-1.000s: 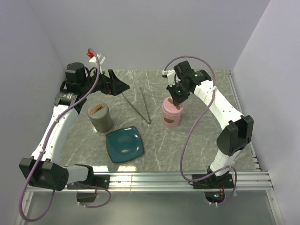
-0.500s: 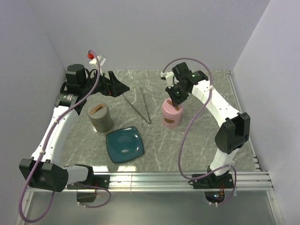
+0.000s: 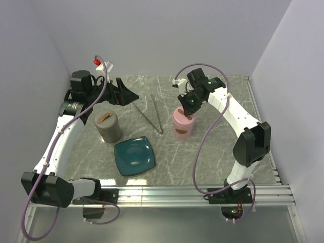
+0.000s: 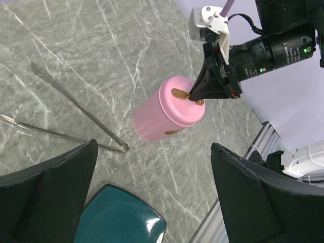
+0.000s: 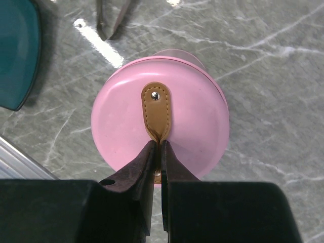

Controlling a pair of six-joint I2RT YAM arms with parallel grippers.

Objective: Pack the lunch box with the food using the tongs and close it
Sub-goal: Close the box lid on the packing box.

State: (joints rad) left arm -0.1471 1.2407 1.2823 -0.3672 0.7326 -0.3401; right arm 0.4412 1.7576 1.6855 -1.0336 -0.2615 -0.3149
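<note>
The lunch box [image 3: 182, 127] [image 4: 162, 116] is a pink cylinder with a brown leather strap [image 5: 156, 109] across its lid, standing right of centre. My right gripper [image 3: 189, 107] [image 5: 159, 144] is above it, shut on the strap's loop. The silver tongs [image 3: 152, 114] [image 4: 76, 104] lie on the marble to its left, arms spread. My left gripper [image 3: 132, 93] [image 4: 154, 147] hovers open at the back left, holding nothing. The teal plate [image 3: 134, 156] [image 4: 121, 217] looks bare. The food is out of view.
A grey cylindrical container [image 3: 108, 127] with a brown strap on its lid stands left of the plate. Walls close in the table at the back and both sides. A metal rail [image 3: 202, 192] runs along the near edge.
My right gripper has shifted a little to the left with the pink lunch box's strap pinched in it, and the box has moved with it. The left arm has not moved.
</note>
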